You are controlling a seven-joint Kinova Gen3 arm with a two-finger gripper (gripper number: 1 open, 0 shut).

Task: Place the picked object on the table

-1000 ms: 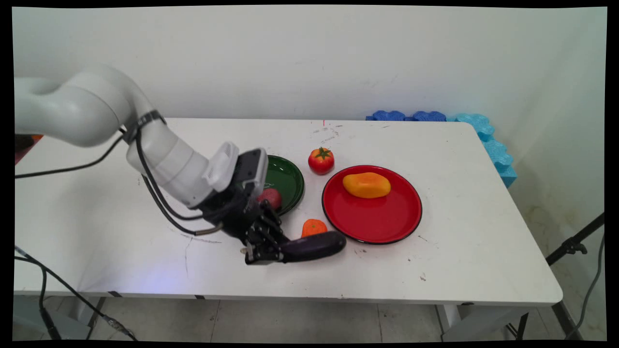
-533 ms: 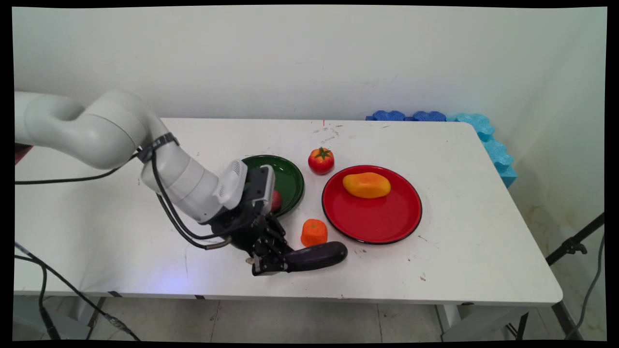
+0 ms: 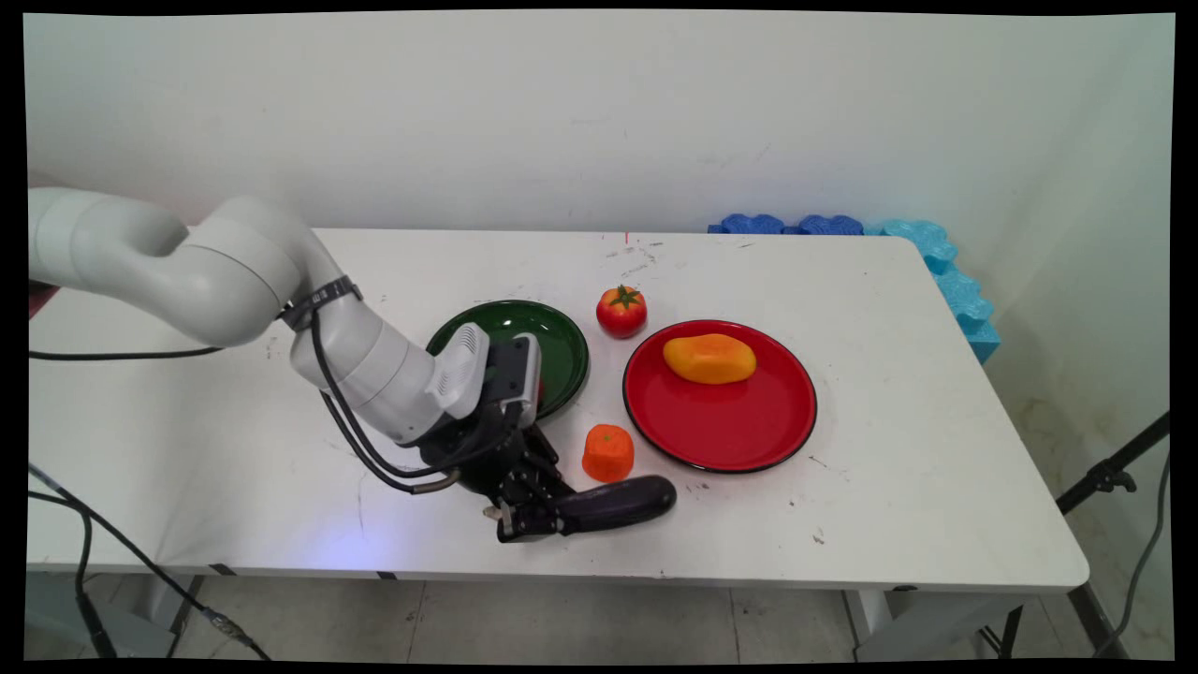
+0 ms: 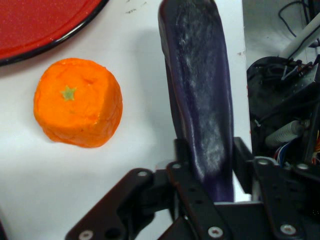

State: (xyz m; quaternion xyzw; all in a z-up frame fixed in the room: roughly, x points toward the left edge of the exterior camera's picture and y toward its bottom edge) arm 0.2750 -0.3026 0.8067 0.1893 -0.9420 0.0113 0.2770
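My black gripper (image 3: 535, 513) is shut on one end of a dark purple eggplant (image 3: 618, 503), which lies low over the table's near side and points right. In the hand view the eggplant (image 4: 200, 95) runs up from between my fingers (image 4: 186, 165). An orange fruit (image 3: 608, 452) sits just behind the eggplant; in the hand view this orange fruit (image 4: 78, 102) is to its left. Behind my wrist lies a green plate (image 3: 552, 337); whatever is on it is hidden by the arm.
A red plate (image 3: 739, 421) with a yellow-orange mango (image 3: 709, 358) lies right of the orange fruit. A red tomato (image 3: 621, 311) stands between the plates. Blue foam pieces (image 3: 936, 262) line the table's far right corner. The near table edge (image 3: 562, 571) is close below the eggplant.
The arm has carried the eggplant slightly right and toward the near edge, lowering it. The orange fruit is now fully uncovered, and the red thing on the green plate is hidden by the wrist.
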